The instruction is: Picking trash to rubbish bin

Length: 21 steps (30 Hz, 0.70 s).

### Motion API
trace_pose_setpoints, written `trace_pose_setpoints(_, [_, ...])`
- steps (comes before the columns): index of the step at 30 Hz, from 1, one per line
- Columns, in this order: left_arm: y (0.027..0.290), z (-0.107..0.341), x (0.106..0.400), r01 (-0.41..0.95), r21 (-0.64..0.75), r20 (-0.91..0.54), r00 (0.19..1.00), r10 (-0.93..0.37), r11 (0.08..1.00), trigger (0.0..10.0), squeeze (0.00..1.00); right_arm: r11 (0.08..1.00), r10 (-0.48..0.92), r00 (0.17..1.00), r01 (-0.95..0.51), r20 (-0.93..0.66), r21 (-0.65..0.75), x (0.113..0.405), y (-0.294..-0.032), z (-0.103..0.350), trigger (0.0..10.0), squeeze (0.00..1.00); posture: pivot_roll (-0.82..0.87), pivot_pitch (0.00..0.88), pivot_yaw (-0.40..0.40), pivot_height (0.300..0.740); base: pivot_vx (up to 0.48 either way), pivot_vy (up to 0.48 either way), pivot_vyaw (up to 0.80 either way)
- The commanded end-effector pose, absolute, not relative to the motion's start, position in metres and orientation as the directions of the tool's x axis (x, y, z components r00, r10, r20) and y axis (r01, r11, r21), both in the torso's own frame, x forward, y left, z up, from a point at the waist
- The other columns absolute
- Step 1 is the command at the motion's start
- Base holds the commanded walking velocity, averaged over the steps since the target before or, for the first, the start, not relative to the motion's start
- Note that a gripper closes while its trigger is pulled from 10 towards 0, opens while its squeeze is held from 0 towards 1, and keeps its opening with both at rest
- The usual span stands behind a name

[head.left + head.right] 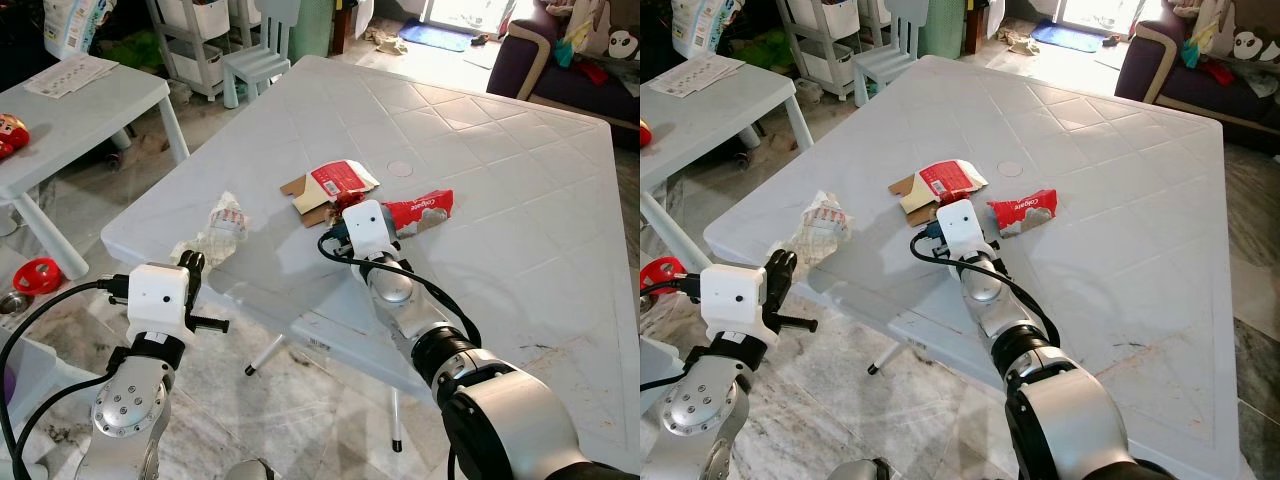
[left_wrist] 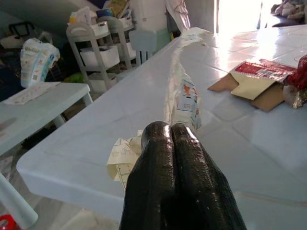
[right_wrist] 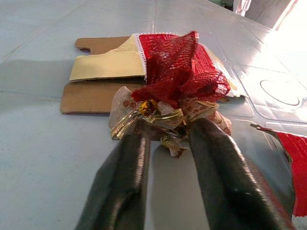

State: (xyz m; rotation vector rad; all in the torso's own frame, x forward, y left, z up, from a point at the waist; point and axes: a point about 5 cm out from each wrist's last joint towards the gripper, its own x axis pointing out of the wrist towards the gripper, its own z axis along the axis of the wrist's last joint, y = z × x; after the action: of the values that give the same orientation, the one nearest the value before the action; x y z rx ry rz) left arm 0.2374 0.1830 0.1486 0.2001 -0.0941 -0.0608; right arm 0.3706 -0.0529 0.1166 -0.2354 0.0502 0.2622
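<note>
Right claw (image 3: 165,139), fingers parted, seemingly touches the red mesh wad (image 3: 180,72); left claw (image 2: 171,132) pressed closed.

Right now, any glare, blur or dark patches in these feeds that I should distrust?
Left wrist view: strong window glare streaks the white table; left gripper close and soft. Right wrist view: red mesh wad sharp, right gripper fingers blurred. Head views unevenly lit.

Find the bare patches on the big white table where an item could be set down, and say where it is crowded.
Bare room: the far half of the white plastic table beyond the flattened red-and-brown carton, and its right side past the red toothpaste box. Crowded: around the right gripper, jaws open about a red mesh wad, and the near-left corner holding the crumpled clear wrapper.
</note>
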Motion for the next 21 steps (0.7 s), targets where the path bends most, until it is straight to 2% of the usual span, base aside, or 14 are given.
trace_pose_setpoints(1, [0.184,0.149,0.239,0.047,0.211,0.093,0.993,-0.068,0.976,0.0,0.0,0.944,0.243,0.964,-0.26,-0.105,-0.205,0.368,-0.056,0.109,0.0,0.0,0.27,0.093,-0.07,0.74,0.0,0.0,0.0])
trace_pose_setpoints(21, [0.183,0.149,0.247,0.042,0.207,0.1,0.993,-0.064,0.977,0.0,0.0,0.951,0.225,0.971,-0.236,-0.077,-0.201,0.371,-0.067,0.112,0.0,0.0,0.25,0.076,-0.061,0.74,0.0,0.0,0.0])
